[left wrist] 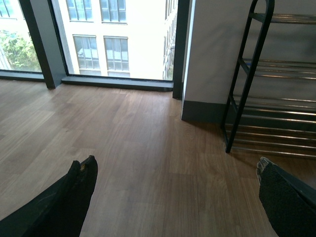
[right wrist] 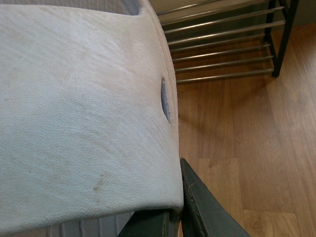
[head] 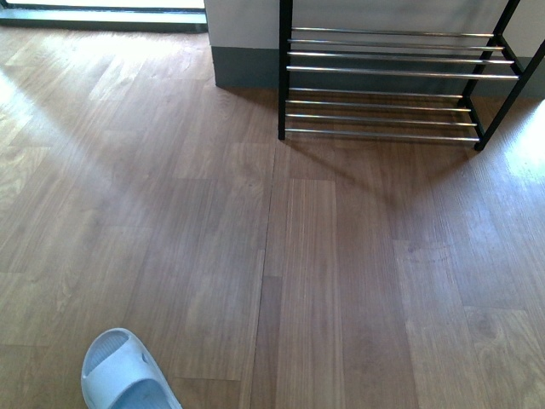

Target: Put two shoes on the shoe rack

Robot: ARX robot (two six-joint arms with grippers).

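Note:
My right gripper point(right wrist: 173, 197) is shut on a pale blue-white slide sandal point(right wrist: 79, 113), whose strap fills most of the right wrist view. One dark finger point(right wrist: 202, 207) presses against its edge. The shoe rack point(right wrist: 222, 49), with a black frame and chrome bars, stands ahead of it on the floor. A second slide sandal point(head: 126, 375) lies on the floor at the near left of the front view. The rack point(head: 392, 72) is at the far right there, its visible tiers bare. My left gripper point(left wrist: 175, 168) is open and empty above the floor. The grey sneakers are out of view.
Wood plank floor point(head: 281, 256) runs from me to the rack. A white wall with a grey skirting board point(head: 243, 64) stands left of the rack. A floor-to-ceiling window point(left wrist: 118, 39) lies further left, and the rack point(left wrist: 266, 98) shows at the right of that view.

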